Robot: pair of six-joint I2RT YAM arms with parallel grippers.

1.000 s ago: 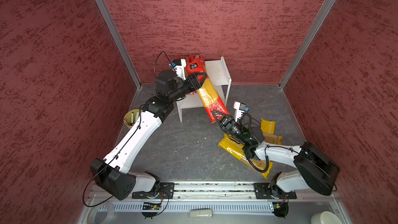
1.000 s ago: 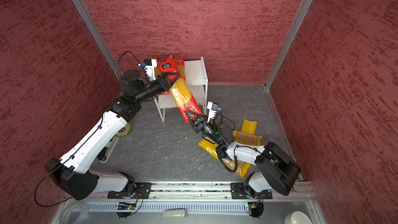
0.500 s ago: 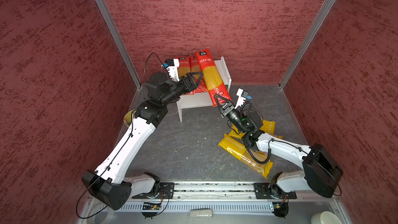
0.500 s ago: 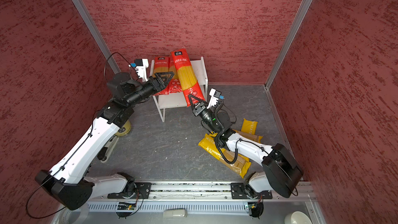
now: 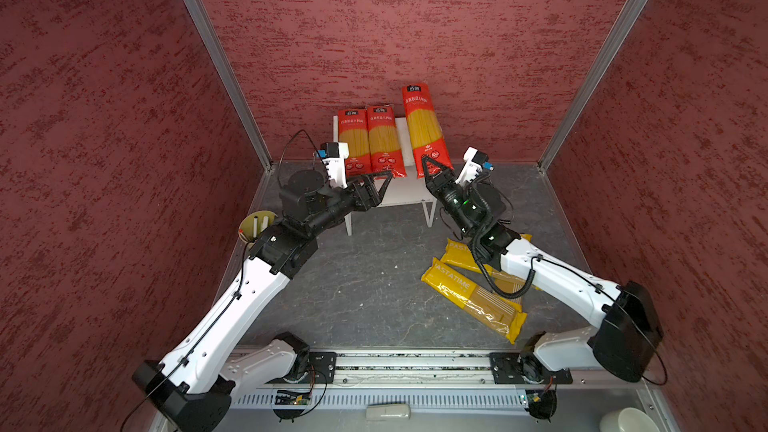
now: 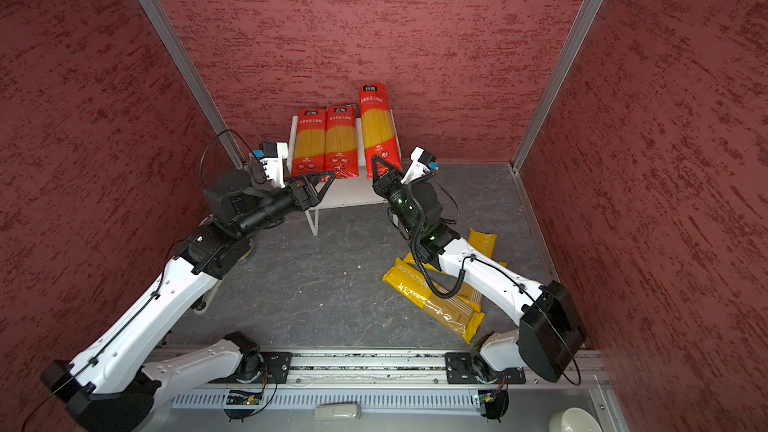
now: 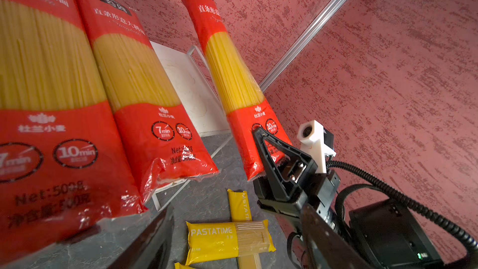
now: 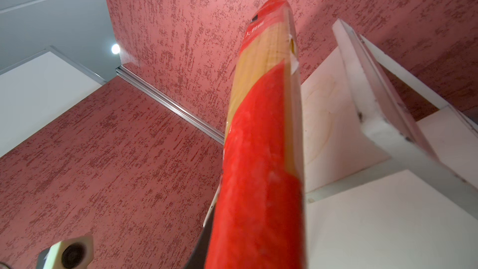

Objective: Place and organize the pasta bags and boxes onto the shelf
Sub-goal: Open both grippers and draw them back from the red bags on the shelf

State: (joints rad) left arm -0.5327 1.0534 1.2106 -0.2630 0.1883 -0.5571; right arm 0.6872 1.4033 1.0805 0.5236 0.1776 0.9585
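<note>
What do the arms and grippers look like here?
The left arm and right arm have white links and black joint housings. The left gripper and right gripper have black, triangular open-frame fingers. A white camera mount with a blue plug sits on each wrist; a coiled black cable runs along the right arm.

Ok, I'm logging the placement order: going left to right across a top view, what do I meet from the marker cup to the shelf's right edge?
marker cup → first red pack → second red pack → third red pack, held upright by the right gripper
</note>
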